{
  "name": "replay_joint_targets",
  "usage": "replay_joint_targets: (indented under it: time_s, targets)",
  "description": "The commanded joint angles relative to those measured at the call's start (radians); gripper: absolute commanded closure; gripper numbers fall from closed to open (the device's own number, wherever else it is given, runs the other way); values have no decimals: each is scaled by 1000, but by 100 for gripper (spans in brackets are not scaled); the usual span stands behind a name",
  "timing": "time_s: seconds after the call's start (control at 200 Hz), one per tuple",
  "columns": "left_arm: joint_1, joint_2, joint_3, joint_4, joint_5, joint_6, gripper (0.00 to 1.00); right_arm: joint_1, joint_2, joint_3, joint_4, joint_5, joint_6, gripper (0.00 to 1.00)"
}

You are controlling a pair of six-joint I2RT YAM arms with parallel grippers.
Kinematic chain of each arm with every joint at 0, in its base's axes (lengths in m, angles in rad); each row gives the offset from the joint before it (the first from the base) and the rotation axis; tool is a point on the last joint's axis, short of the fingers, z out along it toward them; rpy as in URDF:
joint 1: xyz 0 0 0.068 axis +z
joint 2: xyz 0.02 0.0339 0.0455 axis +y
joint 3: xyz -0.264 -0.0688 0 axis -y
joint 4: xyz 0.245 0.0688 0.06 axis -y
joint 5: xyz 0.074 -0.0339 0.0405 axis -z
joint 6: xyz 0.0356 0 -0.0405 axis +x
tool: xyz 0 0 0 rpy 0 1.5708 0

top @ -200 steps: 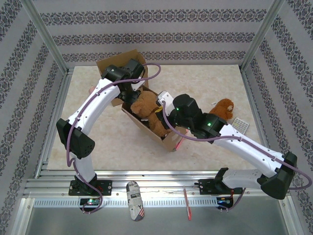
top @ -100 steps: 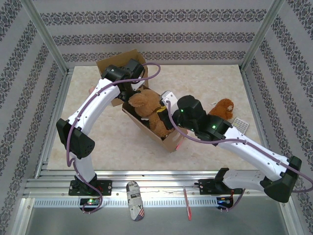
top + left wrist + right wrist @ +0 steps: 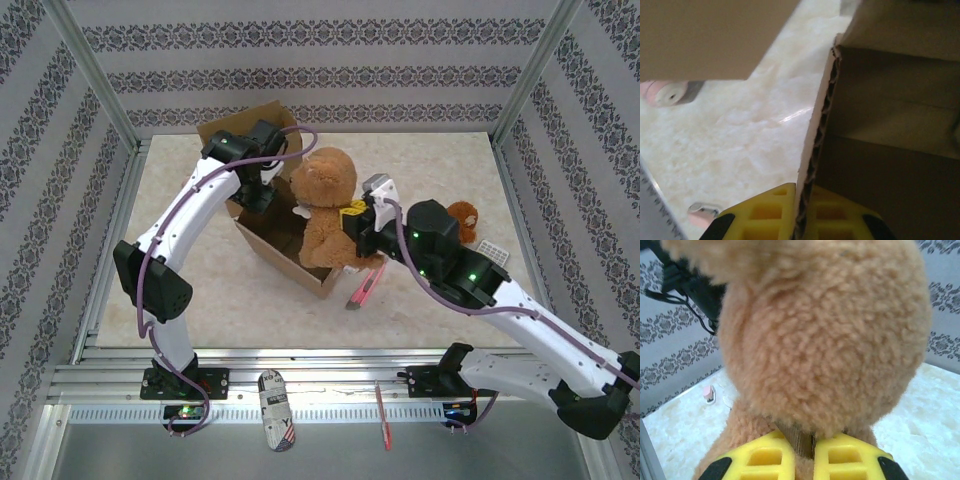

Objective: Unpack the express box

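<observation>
Judges the unpacking partly done. Finds the express box (image 3: 285, 255) open on the worktop (image 3: 200, 290), flaps up, with a large teddy bear (image 3: 325, 200) raised upright over its right rim; cannot tell whether the feet clear the wall. Notes the right gripper (image 3: 813, 450) pinching the bear's plush just below the head, right of the box. Notes the left gripper (image 3: 800, 220) clamped on the box's corrugated wall at the far-left side, apparently steadying it. Sees a smaller brown bear (image 3: 462, 218) on the worktop well right of the box, and a pink cutter (image 3: 362, 287) just beside its near-right corner. Sees nothing else in the visible part of the box interior; the rest hidden by bear and arm. Reckons as left: carrying the bear clear and setting it down beside the box
</observation>
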Motion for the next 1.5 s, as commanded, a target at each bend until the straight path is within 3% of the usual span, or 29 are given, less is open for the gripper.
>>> replay_joint_targets:
  time_s: [0.0,0.29,0.66,0.959,1.224,1.494]
  targets:
    - [46,-8,-14,-41,-90,-32,100,-16,-72,-4,57,21,34,100]
    - [79,-11,9,-66,-47,-90,100,-66,-138,9,2,59,30,100]
    - [134,-26,30,-113,106,-245,100,-221,-154,47,-132,63,98,100]
    - [146,-83,-3,-53,245,-349,100,-449,-105,53,-230,-136,205,100]
    - [163,-199,-196,137,361,-491,100,-575,-81,37,-312,-180,189,100]
    - [168,-184,-223,128,374,-589,100,-645,-32,45,-389,-200,175,100]
